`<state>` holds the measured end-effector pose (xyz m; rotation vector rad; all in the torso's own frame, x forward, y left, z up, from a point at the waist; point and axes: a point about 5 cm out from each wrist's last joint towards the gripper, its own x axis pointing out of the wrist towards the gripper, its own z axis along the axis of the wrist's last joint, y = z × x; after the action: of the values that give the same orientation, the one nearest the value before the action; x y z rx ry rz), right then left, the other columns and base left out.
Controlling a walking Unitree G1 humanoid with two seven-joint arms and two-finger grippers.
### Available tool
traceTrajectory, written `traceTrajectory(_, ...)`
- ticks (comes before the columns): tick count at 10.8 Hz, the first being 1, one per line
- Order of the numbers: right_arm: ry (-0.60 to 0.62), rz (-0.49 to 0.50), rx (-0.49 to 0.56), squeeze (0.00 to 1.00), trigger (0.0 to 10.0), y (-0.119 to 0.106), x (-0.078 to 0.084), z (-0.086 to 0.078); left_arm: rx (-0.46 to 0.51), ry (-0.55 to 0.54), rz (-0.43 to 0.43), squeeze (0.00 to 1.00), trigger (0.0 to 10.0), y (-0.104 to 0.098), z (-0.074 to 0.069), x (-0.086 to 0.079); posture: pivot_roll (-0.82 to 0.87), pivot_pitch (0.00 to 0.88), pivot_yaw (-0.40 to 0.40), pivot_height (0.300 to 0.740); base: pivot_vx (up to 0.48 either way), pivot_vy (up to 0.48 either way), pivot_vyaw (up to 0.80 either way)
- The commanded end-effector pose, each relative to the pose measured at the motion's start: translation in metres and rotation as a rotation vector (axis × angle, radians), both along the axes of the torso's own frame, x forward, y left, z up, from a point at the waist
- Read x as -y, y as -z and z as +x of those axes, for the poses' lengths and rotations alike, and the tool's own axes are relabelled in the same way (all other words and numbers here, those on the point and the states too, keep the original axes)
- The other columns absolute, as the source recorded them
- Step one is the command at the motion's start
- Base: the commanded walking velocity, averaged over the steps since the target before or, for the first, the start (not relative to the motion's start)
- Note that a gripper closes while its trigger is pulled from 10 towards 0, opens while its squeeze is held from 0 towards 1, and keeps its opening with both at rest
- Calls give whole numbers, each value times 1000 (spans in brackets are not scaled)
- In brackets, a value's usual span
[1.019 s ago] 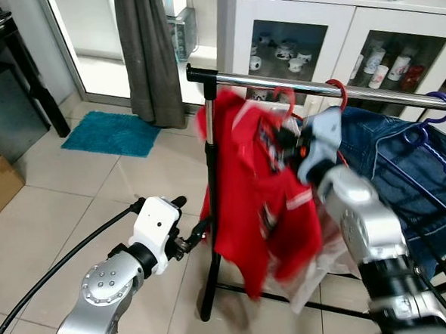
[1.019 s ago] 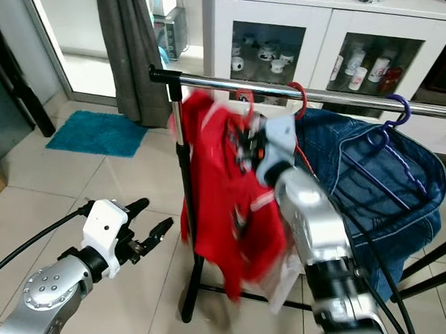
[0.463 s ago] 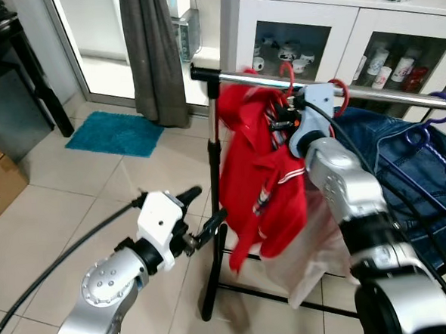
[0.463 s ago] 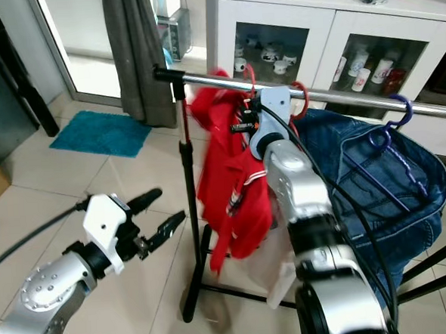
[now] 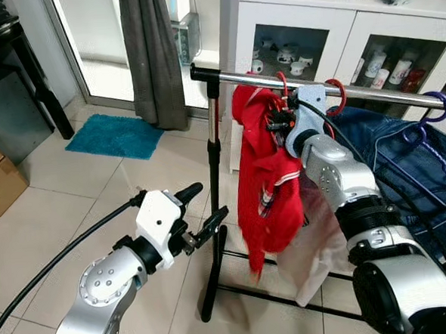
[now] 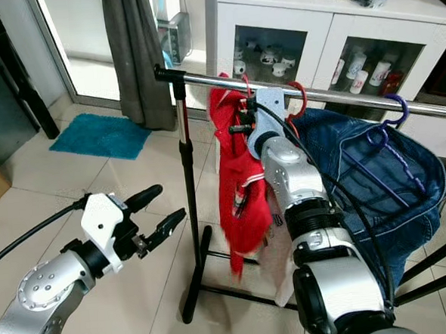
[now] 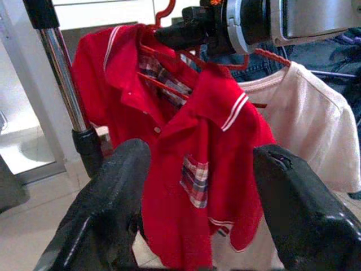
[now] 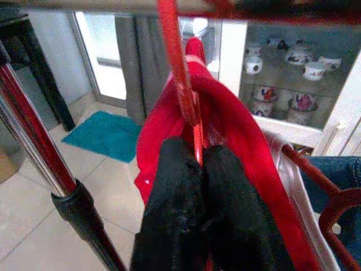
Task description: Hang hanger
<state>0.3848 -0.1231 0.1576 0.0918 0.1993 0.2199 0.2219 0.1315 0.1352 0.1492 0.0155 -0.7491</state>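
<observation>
Right claw (image 8: 194,226): clenched on thin red hanger (image 8: 179,84), frame centre.
Left claw (image 7: 197,192): released, lower left.
Rail (image 5: 263,78): shiny metal tube.

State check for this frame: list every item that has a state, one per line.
red hanger: hooked over the rail, pinched by the right gripper
red shirt: hanging on the red hanger
rail: horizontal, carrying clothes
denim jacket: hanging on the rail
right gripper: shut on the hanger
left gripper: open, away from the clothes
cabinet doors: closed
</observation>
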Motion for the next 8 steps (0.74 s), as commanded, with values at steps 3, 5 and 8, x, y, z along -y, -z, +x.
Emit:
traceTrajectory(3, 14, -35, -62, 1000, 10000, 3, 8, 7, 1, 18, 26, 0, 10000, 1, 2, -1, 50, 0, -26, 740, 0, 0, 0)
traceTrajectory(5, -1, -57, -81, 1000, 10000, 2, 8, 12, -2, 14, 44, 0, 10000, 3, 6, -3, 54, 0, -30, 740, 0, 0, 0)
traceTrajectory(8, -44, -63, -124, 0, 10000, 3, 12, 16, -13, 44, 50, 0, 10000, 1, 7, -3, 58, 0, -29, 740, 0, 0, 0)
